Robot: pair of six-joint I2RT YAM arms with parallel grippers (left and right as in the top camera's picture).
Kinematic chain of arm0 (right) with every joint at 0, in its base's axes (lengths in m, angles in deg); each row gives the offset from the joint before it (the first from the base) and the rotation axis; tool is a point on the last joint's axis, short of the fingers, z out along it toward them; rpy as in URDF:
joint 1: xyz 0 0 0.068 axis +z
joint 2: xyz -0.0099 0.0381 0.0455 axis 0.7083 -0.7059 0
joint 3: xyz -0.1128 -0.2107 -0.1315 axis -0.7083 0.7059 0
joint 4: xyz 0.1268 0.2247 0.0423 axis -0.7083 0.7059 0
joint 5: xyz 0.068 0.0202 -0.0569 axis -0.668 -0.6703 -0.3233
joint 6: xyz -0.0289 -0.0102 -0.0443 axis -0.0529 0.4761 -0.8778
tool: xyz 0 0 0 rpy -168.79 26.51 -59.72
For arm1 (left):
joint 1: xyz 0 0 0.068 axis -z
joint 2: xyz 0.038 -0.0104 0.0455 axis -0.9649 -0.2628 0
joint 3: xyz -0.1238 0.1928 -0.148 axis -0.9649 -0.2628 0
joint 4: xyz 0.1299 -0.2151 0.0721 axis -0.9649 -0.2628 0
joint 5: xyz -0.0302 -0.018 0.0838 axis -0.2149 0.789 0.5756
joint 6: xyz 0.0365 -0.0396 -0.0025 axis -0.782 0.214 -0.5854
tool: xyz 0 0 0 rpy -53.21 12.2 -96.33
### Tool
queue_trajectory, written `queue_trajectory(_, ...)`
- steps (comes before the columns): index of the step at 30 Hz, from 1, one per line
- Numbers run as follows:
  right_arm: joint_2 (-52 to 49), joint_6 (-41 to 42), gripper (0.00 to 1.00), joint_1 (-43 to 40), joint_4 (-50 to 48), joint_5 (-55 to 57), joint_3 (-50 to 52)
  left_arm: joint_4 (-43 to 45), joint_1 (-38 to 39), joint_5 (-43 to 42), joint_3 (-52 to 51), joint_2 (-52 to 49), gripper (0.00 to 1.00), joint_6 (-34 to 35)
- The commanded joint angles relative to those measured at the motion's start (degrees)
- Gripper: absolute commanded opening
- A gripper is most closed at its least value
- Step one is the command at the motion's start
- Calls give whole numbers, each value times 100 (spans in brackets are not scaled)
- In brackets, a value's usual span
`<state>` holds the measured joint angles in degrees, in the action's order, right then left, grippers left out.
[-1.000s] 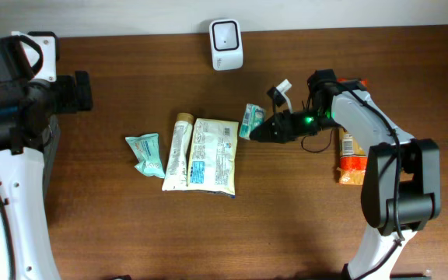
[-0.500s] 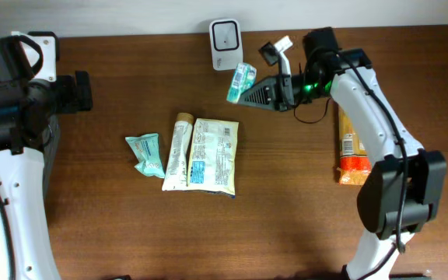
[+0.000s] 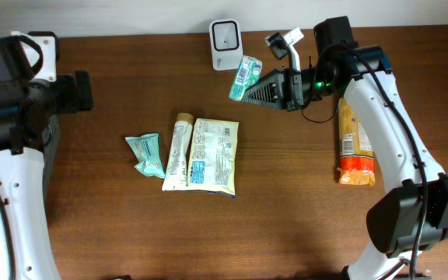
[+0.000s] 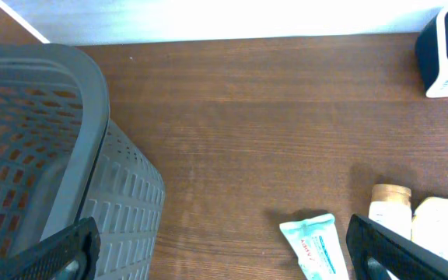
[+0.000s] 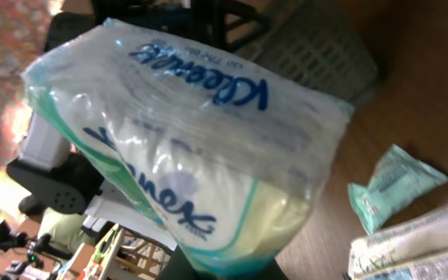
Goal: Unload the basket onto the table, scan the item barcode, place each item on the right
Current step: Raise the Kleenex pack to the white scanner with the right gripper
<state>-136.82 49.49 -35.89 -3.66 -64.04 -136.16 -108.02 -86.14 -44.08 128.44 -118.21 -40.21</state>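
Tissue pack [image 3: 244, 78] sits pinched in right jaws near the scanner [image 3: 225, 33]; left jaws gape empty.

- We see a dark brown wood-grain table [image 3: 286, 225] filling the overhead view.
- White wall [image 4: 208, 19] runs along its far edge.
- Grey perforated basket [image 4: 107, 194] stands by the left end.
- Light is even.

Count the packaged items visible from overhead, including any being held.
5. A tissue pack in the right gripper by the scanner; a teal pack, tan tube and white packet mid-table; an orange-ended packet at right. The basket may hide more.
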Motion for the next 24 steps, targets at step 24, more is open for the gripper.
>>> queue_trajectory(24,-2883,651,4,1891,-1178,12399,-3783,9,-4,-42,15,46,99,-74)
